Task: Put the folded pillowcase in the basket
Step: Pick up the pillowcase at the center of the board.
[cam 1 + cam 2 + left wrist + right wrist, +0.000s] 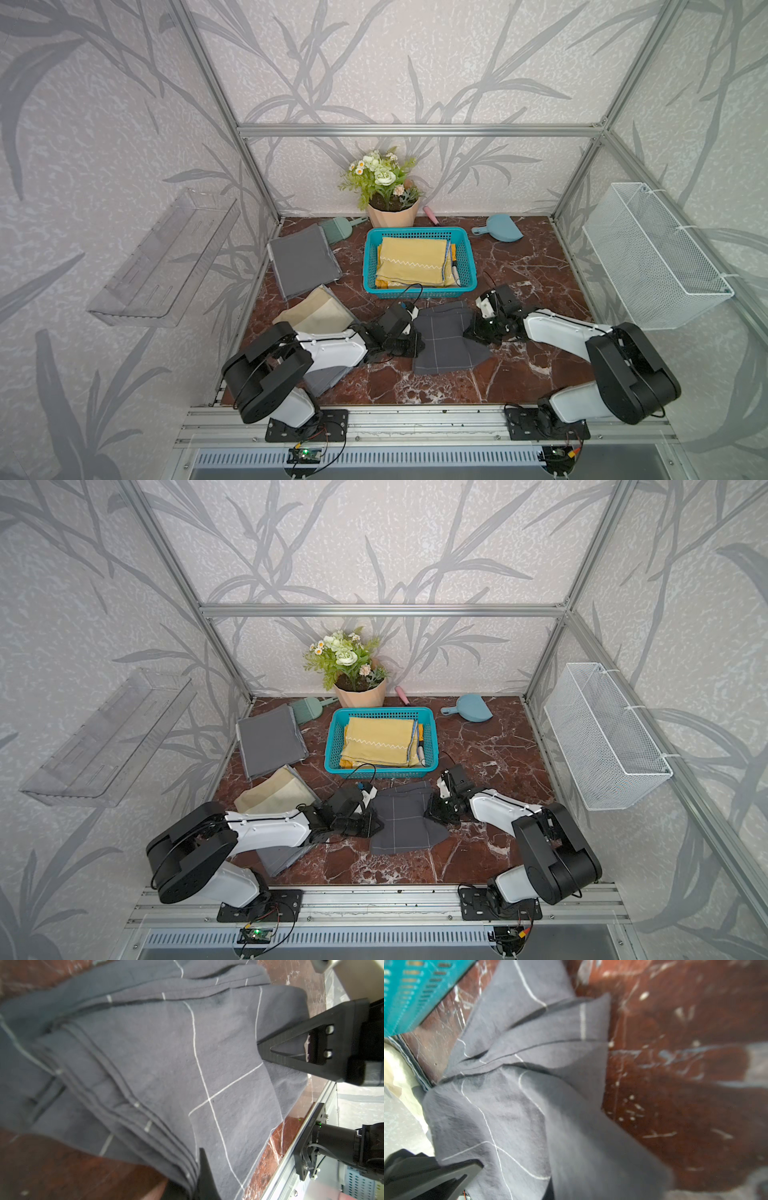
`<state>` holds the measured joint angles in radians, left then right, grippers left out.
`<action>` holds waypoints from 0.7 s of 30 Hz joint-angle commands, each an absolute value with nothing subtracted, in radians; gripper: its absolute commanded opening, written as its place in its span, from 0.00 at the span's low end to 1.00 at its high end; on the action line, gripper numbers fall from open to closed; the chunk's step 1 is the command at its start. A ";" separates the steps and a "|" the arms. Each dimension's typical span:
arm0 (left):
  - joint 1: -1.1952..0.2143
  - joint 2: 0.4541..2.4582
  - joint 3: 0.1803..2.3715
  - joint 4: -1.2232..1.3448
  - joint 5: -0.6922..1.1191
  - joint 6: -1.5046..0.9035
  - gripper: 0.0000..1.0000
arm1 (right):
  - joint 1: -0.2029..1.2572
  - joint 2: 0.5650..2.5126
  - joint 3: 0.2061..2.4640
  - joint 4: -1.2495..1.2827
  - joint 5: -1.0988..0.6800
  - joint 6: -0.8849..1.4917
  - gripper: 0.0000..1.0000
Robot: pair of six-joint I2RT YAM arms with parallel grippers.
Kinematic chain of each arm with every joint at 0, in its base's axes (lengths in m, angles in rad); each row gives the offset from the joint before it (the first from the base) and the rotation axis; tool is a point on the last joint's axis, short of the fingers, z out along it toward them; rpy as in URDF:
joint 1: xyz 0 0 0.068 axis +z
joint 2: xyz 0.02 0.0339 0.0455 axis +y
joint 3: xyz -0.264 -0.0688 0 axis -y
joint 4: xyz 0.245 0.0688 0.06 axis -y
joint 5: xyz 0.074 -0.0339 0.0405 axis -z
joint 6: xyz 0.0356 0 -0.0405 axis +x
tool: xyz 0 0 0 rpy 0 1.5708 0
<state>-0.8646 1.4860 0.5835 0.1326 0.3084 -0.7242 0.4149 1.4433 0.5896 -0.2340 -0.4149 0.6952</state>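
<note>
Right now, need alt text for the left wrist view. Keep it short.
A folded dark grey pillowcase with thin white grid lines fills the frame, its stacked layers clamped between the black jaws of the left gripper. Red-brown marble tabletop shows around it, with an aluminium frame rail along one side.

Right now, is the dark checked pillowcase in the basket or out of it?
Out. The pillowcase lies folded on the table, on the robot's side of the basket, which holds yellow cloths.
</note>
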 commanded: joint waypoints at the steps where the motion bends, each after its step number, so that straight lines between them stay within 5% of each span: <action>1: -0.884 1.402 0.663 0.004 0.230 -0.641 0.00 | 0.466 1.392 0.607 -0.354 -0.392 0.680 0.00; 21: -0.887 1.225 0.977 -0.239 0.262 -0.462 0.00 | 0.509 1.177 1.019 -0.679 -0.440 0.542 0.00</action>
<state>-0.8845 1.2716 0.9276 -0.2451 0.2722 -0.5053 0.5053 1.2179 0.9516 -0.6262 -0.4427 0.5690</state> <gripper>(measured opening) 0.067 0.097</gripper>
